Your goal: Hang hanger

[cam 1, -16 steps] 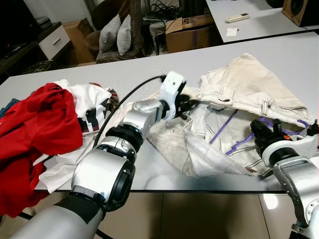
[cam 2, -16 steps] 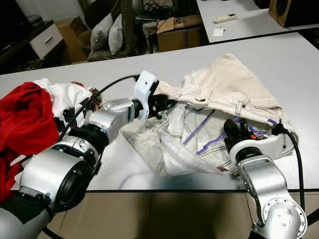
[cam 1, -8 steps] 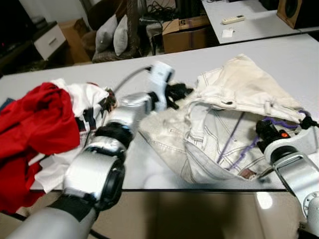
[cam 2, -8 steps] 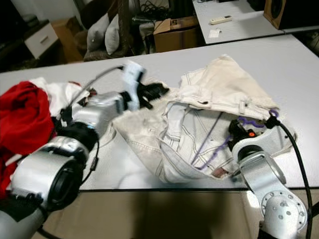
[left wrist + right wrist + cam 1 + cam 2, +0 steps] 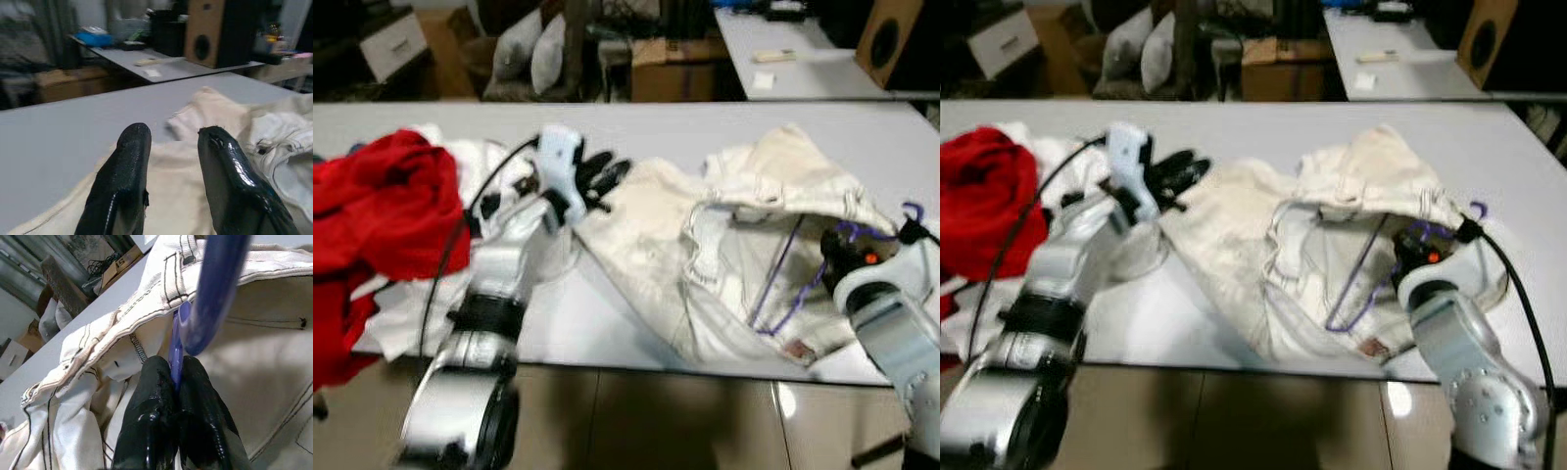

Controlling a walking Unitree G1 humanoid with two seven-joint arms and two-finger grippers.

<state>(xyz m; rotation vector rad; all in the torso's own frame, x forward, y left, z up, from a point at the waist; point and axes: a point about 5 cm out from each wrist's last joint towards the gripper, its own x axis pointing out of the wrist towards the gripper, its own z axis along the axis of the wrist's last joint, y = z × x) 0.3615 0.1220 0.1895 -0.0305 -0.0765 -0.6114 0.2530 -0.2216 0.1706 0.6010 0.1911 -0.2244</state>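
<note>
Denim, cream and stitched: one pair of trousers [image 5: 744,245] crumpled on my grey table [image 5: 607,323]. My right gripper [image 5: 177,382] pinches one thin purple plastic hanger [image 5: 783,284] inside it; my left gripper [image 5: 168,142] hovers open, empty.

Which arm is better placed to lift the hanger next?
Right, probably. The right gripper is shut on the purple hanger inside the cream trousers. The left gripper is open with nothing between its fingers, over the trousers' far edge, away from the hanger.

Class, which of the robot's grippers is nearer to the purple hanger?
Right. The right gripper is shut on the purple hanger inside the cream trousers; the left gripper is open, hovering over their far left edge.
</note>
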